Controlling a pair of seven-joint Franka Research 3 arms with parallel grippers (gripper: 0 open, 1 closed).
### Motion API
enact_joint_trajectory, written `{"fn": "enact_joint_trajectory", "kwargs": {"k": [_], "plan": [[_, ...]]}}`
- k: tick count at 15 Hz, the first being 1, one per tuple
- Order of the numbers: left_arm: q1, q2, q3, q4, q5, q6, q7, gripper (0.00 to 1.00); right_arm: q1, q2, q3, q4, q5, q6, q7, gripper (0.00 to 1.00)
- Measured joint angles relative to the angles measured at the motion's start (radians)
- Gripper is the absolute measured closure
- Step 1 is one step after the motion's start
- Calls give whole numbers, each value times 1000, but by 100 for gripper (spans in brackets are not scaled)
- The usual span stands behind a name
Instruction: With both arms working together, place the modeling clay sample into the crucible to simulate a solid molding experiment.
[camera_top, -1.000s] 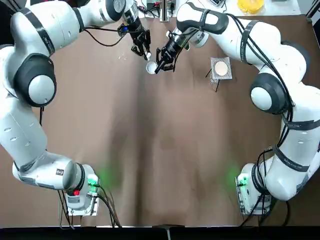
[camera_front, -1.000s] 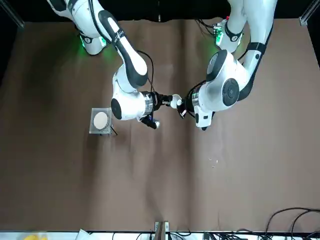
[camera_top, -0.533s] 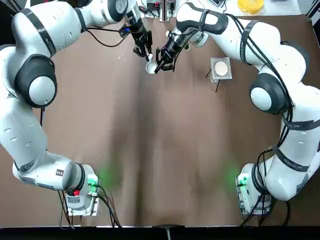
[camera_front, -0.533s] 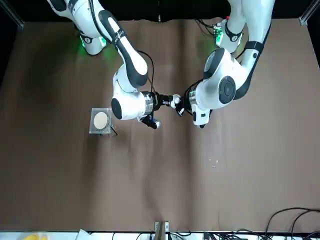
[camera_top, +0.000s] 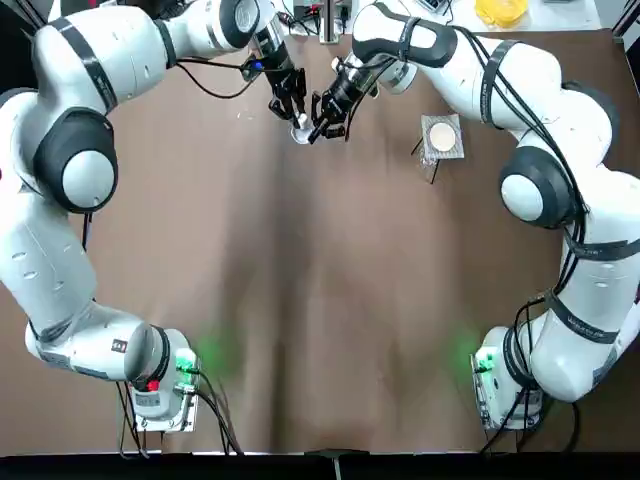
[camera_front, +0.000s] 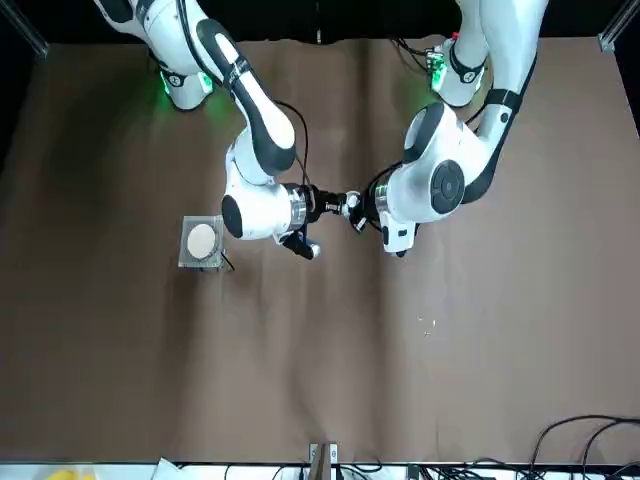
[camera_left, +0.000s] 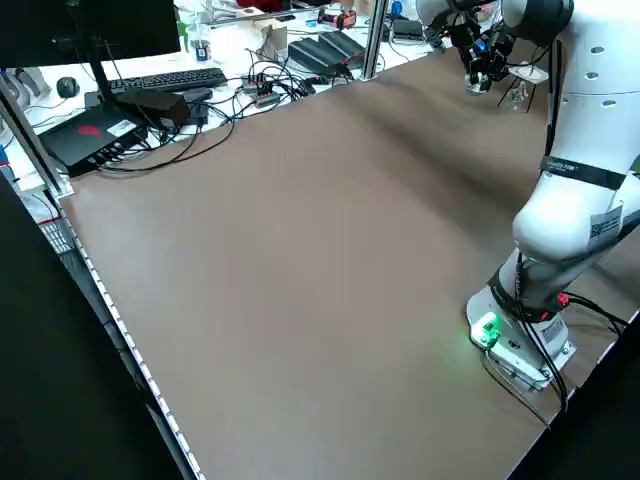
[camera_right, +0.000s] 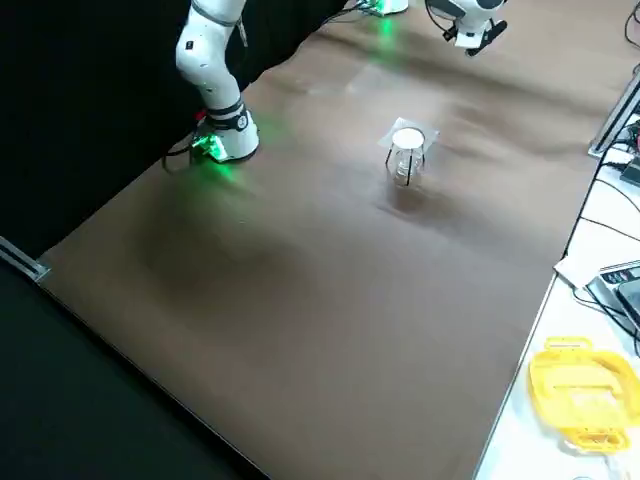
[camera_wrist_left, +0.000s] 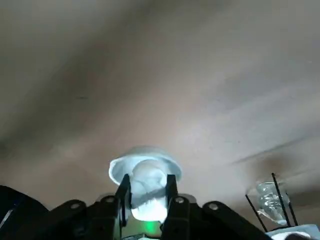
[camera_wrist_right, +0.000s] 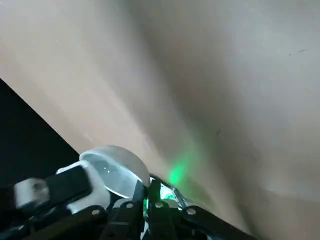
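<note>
Two arms are on the tabletop (camera_top: 320, 300), and both reach over the middle, where their tips nearly meet. Count it up: two end effectors, one crucible, one modeling clay sample, one mesh stand.

The left end effector (camera_top: 293, 108) comes in from the robot's left. In the left wrist view its fingers (camera_wrist_left: 123, 192) are drawn in narrow, clamping the modeling clay sample (camera_wrist_left: 147, 192) between them. The sample is a roundish white lump with no long axis to speak of.

Right beyond it sits the crucible (camera_wrist_left: 145, 159), and there's only that one white cup. Its round rim shows as an oval past the fingertips, so the mouth opens toward the left end effector. From overhead the crucible (camera_top: 300, 129) is a small white spot tucked between the two tips.

The right end effector (camera_top: 322, 122) angles in from the other side. In the right wrist view its two fingers are almost together, nipped on the wall of the crucible (camera_wrist_right: 112, 167), which bulges out just beside them. Whether the cup's base touches the tabletop, I can't tell.

Off to the robot's right, well apart from the action, the single mesh stand (camera_top: 441, 137) is upright on thin wire legs. It has a pale round disc on top. One yellow object (camera_right: 575, 385) lies on the white surface past the far edge.
</note>
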Motion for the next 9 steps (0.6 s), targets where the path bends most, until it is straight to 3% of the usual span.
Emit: {"fn": "enact_joint_trajectory", "kwargs": {"k": [8,9], "plan": [[-6,11,-1,1,1,0,0,62,0,0,-1,2,0,1,0,95],[-7,11,-1,1,4,0,-1,56,0,0,-1,2,0,1,0,95]]}}
